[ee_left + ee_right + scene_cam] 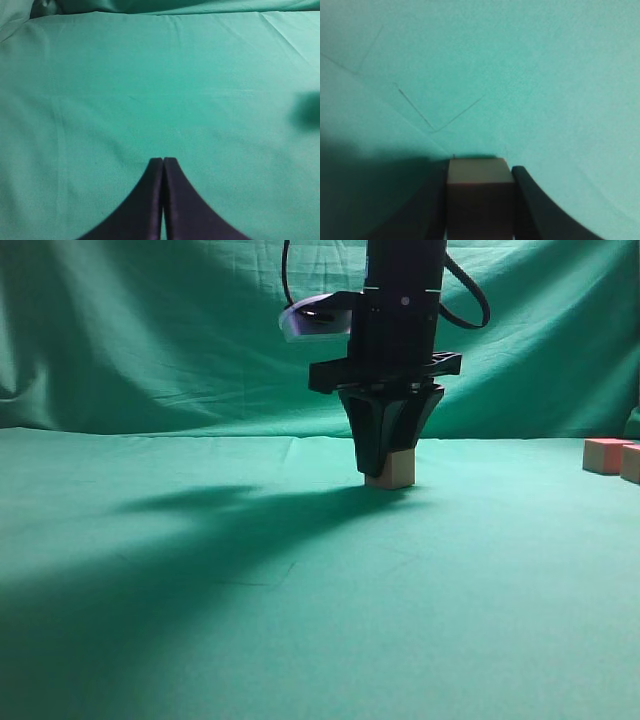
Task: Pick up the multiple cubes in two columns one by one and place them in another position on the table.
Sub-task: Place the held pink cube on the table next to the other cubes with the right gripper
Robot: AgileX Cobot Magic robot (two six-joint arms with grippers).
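The table [200, 620] is wide and flat, with a green cloth over it. The cloth has a few soft creases. One small cube [392, 469] sits on the cloth near the middle, a bit far back. Two more cubes [612, 456] sit far off at the right edge, touching or almost touching each other. A big dark shadow lies across the left, near part of the cloth.

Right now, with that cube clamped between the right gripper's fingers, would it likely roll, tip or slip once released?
Probably not roll: the cube has flat faces and sharp edges. Tipping seems unlikely too, since it looks as wide as it is tall and appears to sit flat on the table. Slipping looks unlikely; the right gripper holds two flat sides, and the cloth should add friction.
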